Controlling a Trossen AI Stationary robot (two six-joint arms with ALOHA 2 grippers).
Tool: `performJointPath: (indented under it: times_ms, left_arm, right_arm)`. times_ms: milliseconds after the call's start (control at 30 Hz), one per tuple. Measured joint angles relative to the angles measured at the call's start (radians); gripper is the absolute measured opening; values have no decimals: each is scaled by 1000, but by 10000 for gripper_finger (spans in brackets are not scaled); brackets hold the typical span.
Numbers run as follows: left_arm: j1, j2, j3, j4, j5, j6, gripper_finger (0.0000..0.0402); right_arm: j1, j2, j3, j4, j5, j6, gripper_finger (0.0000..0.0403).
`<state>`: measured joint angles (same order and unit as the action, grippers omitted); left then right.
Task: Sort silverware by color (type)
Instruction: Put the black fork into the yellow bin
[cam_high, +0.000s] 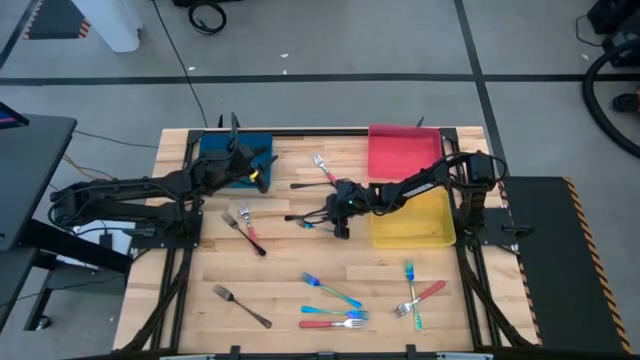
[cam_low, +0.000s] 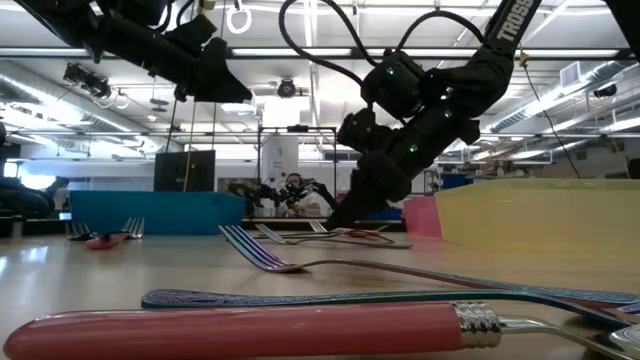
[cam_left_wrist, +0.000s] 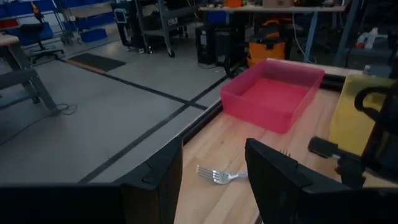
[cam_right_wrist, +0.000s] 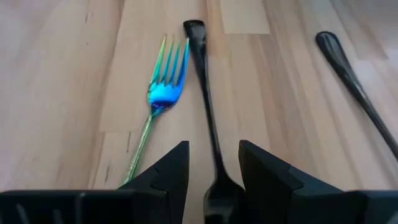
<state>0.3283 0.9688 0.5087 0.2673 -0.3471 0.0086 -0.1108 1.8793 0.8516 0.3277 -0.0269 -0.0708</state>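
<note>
Silverware sorting: risk and count

Right gripper (cam_right_wrist: 213, 177), jaws apart, straddles a dark fork (cam_right_wrist: 205, 93) mid-table; the iridescent fork (cam_right_wrist: 163, 87) just beside could be nudged. Left gripper (cam_high: 262, 172), also spread, hovers beside the blue tray (cam_high: 212, 148). Counted: three trays, roughly a dozen forks scattered.

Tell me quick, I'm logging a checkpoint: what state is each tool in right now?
Left tool: open, empty, raised beside the blue tray.
Right tool: open, straddling a dark fork handle on the table, not yet closed on it.
</note>
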Motion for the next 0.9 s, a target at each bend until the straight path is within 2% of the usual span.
performJointPath:
  times_ms: [400, 533, 900]
  left_arm:
    - [0, 0, 0, 14, 0, 4, 172]
    - [0, 0, 0, 19, 0, 4, 172]
    - [1, 0, 0, 38, 0, 6, 172]
  right_arm:
    - [-1, 0, 0, -67, 65, 21, 148]
    - [-4, -2, 0, -105, 123, 46, 147]
    - [-12, -3, 1, -112, 137, 71, 117]
